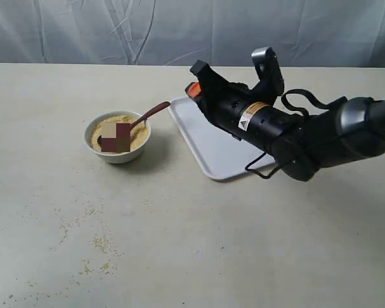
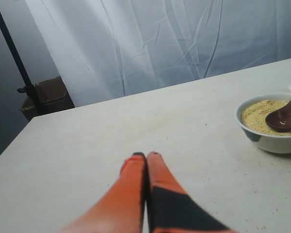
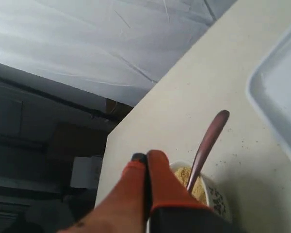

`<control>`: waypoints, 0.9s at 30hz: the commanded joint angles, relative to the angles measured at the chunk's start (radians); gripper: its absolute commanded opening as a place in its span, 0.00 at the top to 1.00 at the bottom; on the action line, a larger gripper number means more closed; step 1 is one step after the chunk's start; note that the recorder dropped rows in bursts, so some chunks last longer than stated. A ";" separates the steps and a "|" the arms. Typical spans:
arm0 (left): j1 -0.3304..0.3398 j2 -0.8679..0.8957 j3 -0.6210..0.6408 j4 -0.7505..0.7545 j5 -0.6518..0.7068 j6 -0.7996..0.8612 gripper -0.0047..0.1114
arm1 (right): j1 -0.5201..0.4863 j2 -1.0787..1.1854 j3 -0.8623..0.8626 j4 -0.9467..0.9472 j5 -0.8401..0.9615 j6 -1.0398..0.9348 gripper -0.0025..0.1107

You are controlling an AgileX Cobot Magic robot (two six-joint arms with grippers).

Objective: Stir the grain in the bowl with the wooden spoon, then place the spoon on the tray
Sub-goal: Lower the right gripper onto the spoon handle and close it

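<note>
**A:** How many spoons, and where?

**B:** One, a dark reddish-brown glossy wooden spoon (image 1: 151, 114). Its oval scoop lies on the fine yellow-tan grain (image 2: 259, 114). Its slim handle leans out over the rim toward the tray, with the free end in the air.

**A:** What holds the grain?

**B:** One small round white ceramic bowl (image 1: 119, 156), filled nearly to the rim with a single mound. It stands on the table near the tray's left side, not touching it.

**A:** Trays?

**B:** One flat white rectangular plastic tray (image 1: 208, 147) with rounded corners and a low raised rim. The arm hides its right part.

**A:** And the grippers?

**B:** Two, both with orange and black fingers. The right gripper (image 3: 146, 158) has its fingers pressed together with nothing between them. In the exterior view it hangs above the tray's far left corner, close to the end of the spoon's handle, with a gap between them. The left gripper (image 2: 146, 155) is likewise closed on nothing. It is over bare table, well apart from the bowl, and is seen only in its own wrist view.

**A:** What lies around all that?

**B:** One pale beige table (image 1: 244, 244). Loose greenish-yellow specks (image 1: 96, 242) are scattered on its near left part, too small and too many to count. One grey-white curtain (image 1: 115, 29) hangs behind. In the left wrist view, one dark pole (image 2: 9, 53) and one brown box (image 2: 49, 94) stand beyond the table's edge.
</note>
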 commanded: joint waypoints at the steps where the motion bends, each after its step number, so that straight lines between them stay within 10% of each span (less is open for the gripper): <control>1: 0.000 -0.005 0.003 -0.003 -0.006 -0.001 0.96 | -0.009 0.099 -0.095 -0.113 0.006 0.131 0.99; 12: 0.000 -0.005 0.003 -0.003 -0.006 -0.001 0.96 | -0.009 0.271 -0.306 -0.223 0.090 0.292 0.59; 27: 0.000 -0.005 0.003 -0.003 -0.006 -0.001 0.96 | -0.009 0.394 -0.449 -0.247 0.110 0.392 0.58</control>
